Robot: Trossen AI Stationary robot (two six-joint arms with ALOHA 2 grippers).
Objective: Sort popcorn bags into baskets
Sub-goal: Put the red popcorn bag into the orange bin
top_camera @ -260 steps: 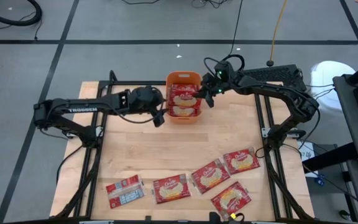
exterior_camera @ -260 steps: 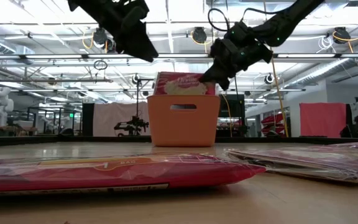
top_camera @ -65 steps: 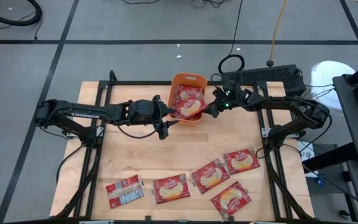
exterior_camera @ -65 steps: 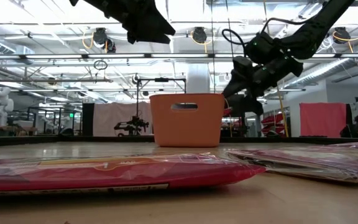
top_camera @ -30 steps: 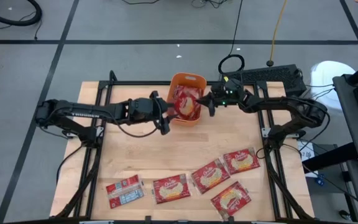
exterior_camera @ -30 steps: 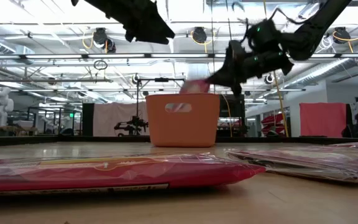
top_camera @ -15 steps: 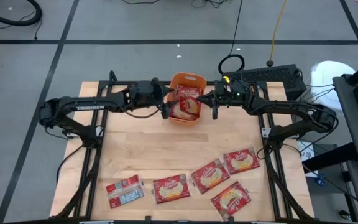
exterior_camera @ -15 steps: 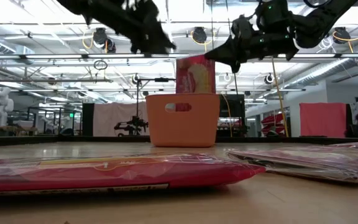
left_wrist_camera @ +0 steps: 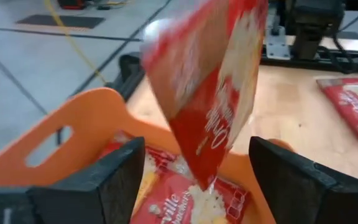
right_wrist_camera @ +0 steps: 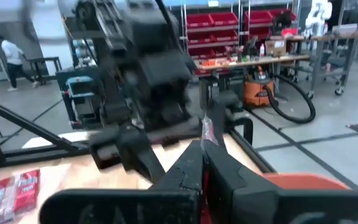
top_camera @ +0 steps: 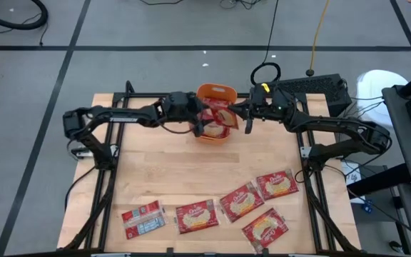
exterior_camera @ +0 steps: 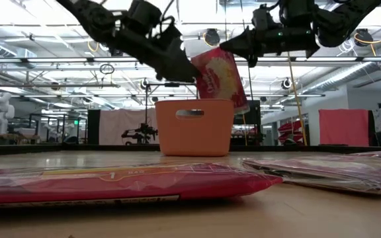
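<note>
The orange basket (top_camera: 216,90) (exterior_camera: 194,129) stands at the table's far middle, with other red packets (left_wrist_camera: 179,199) lying inside. One red popcorn bag (exterior_camera: 220,76) (left_wrist_camera: 213,93) with a cream label hangs tilted above the basket. My right gripper (right_wrist_camera: 202,163) (exterior_camera: 233,47) is shut on it from the right. My left gripper (top_camera: 200,125) (exterior_camera: 189,71) is open beside it on the left. Its fingers (left_wrist_camera: 104,180) stand on either side of the bag's lower corner (left_wrist_camera: 204,177); I see no touch. My right gripper pinches the popcorn bag's upper edge (right_wrist_camera: 205,132) (exterior_camera: 229,51) between its two shut fingers, coming level from the table's right side. The bag is lifted clear of the basket and hangs tilted below the fingers.
Several more popcorn bags lie flat along the near part of the table (top_camera: 143,218) (top_camera: 197,215) (top_camera: 241,201) (top_camera: 277,184) (top_camera: 265,228). Bare wood (top_camera: 191,171) lies between them and the basket. The black frame rails (top_camera: 113,185) run along both sides.
My right gripper has risen and drawn the bag up out of the basket: first only its top peeped over the rim, now it hangs clear and tilted. My left gripper has moved toward the table's middle and come in beside the bag.
</note>
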